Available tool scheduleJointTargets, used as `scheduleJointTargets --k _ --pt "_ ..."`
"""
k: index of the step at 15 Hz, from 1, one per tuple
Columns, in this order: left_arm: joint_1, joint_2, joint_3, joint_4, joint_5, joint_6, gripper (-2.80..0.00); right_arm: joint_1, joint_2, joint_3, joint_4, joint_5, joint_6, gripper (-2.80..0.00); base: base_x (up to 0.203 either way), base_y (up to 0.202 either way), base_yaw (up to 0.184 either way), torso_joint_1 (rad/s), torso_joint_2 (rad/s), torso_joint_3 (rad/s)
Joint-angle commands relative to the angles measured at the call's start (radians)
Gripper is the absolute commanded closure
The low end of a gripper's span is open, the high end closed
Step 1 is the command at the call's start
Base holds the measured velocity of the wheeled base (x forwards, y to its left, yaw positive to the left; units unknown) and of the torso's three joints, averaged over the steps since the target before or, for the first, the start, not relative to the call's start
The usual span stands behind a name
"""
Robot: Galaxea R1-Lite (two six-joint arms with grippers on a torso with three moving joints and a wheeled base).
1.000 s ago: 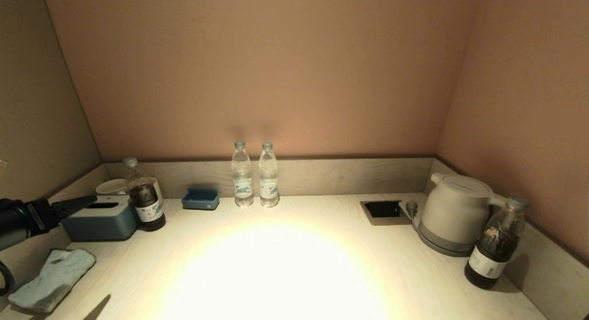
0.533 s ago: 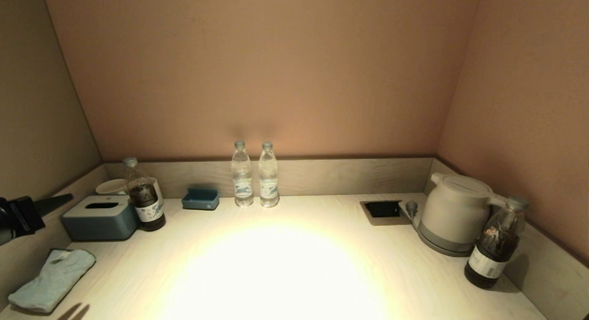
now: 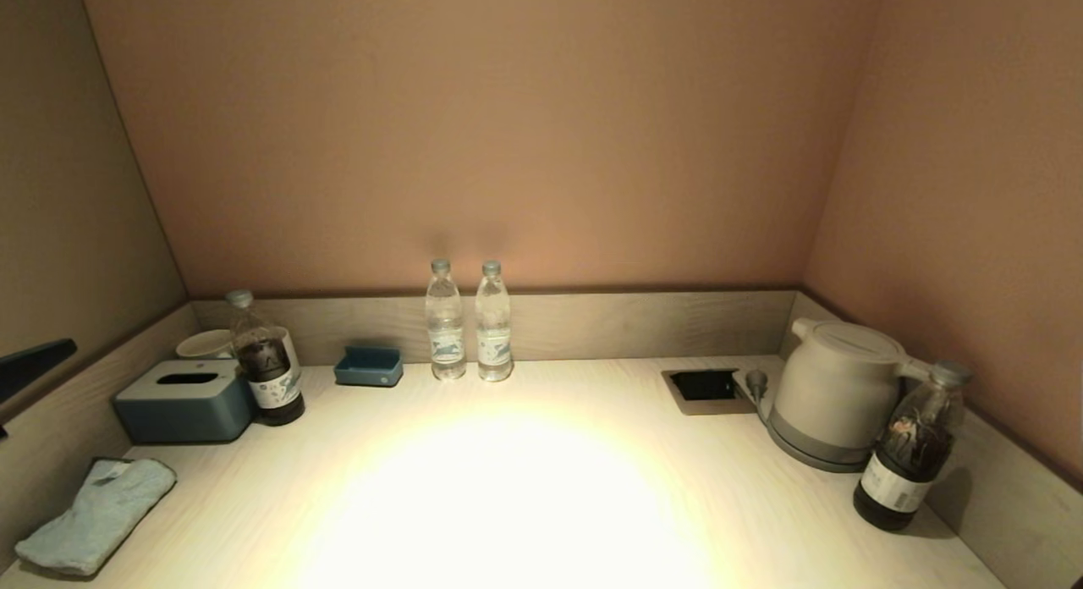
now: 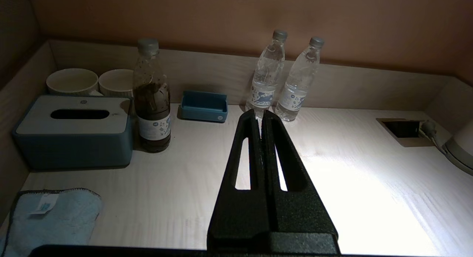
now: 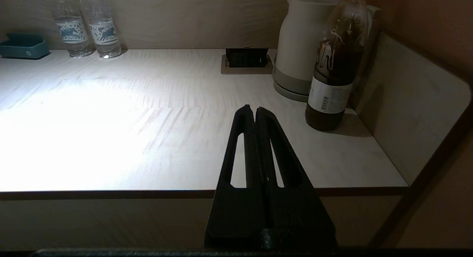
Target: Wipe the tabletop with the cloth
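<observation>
The light-blue cloth [image 3: 97,513] lies folded at the front left corner of the cream tabletop [image 3: 525,487], white tag at its far end; it also shows in the left wrist view [image 4: 48,220]. My left gripper [image 4: 261,115] is shut and empty, held in the air above the left part of the tabletop, apart from the cloth; only its tip [image 3: 38,360] shows at the head view's left edge. My right gripper [image 5: 255,111] is shut and empty, over the tabletop's front edge at the right, out of the head view.
A blue-grey tissue box [image 3: 182,400], a dark bottle [image 3: 266,360], cups and a small blue tray [image 3: 369,366] stand at back left. Two water bottles [image 3: 470,322] stand mid-back. Socket recess [image 3: 702,386], white kettle [image 3: 838,394] and another dark bottle [image 3: 909,449] stand at right.
My left arm has drawn back to the left and upward, almost out of the head view. The cloth has not moved.
</observation>
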Motion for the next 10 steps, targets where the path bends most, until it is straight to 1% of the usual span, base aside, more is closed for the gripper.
scheduleJointTargets --k 1,4,6,7,8,10 --pt "0.001 -0.082 0.020 -0.003 0.000 -0.001 0.00 0.002 0.001 0.000 -0.001 0.000 0.000 0.00 0.000 0.000 0.000 0.000 0.00 0.000" --pt "0.001 -0.191 0.035 0.019 0.006 0.000 0.00 0.000 0.001 0.000 0.000 0.000 0.000 0.00 0.000 0.000 0.000 0.000 0.00 0.000" --pt "0.002 -0.311 0.034 0.079 0.012 0.003 0.00 0.000 0.001 0.001 -0.001 0.000 0.000 0.00 0.000 0.000 0.000 0.000 0.00 0.000" --pt "0.003 -0.356 0.029 0.120 0.023 0.003 0.00 0.000 0.001 0.001 0.000 0.000 0.000 0.00 0.000 0.000 0.000 0.000 0.00 0.000" --pt "0.004 -0.437 0.020 0.175 0.042 0.005 0.00 0.000 0.001 0.000 0.000 0.000 0.000 0.00 0.000 0.000 0.000 0.000 0.00 0.000" --pt "0.007 -0.580 -0.014 0.318 0.092 0.008 0.00 0.000 0.001 0.001 -0.001 0.001 0.000 0.00 0.000 0.000 0.000 0.000 0.00 0.000"
